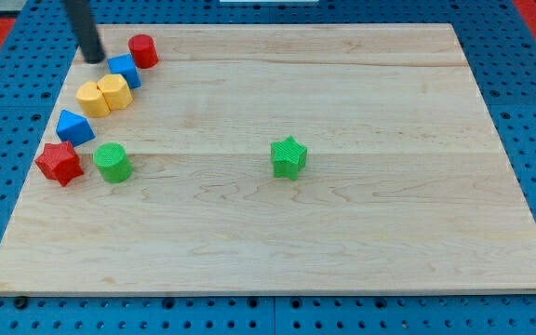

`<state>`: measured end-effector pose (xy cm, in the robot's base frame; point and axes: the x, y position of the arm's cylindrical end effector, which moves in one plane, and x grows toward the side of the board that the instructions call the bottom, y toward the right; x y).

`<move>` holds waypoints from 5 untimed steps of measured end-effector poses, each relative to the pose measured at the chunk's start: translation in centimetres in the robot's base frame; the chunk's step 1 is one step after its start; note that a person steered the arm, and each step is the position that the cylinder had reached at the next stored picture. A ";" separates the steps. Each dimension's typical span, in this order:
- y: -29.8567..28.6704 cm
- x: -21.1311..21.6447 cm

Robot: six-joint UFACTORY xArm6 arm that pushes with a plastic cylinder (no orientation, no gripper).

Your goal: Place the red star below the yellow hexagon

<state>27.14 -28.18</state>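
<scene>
The red star (60,163) lies near the board's left edge, left of a green cylinder (113,162). The yellow hexagon (92,98) sits above them, touching a second yellow block (115,91) on its left. My tip (93,58) is at the view's top left, just left of a blue block (125,71) and above the yellow blocks, apart from the red star.
A red cylinder (143,50) stands right of my tip. A blue block (74,127) lies between the yellow hexagon and the red star. A green star (288,156) sits mid-board. The wooden board (342,242) rests on a blue pegboard.
</scene>
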 end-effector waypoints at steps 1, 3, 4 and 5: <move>-2.1 4.9; -2.3 7.9; -2.2 14.2; -2.3 16.8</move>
<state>43.98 -30.48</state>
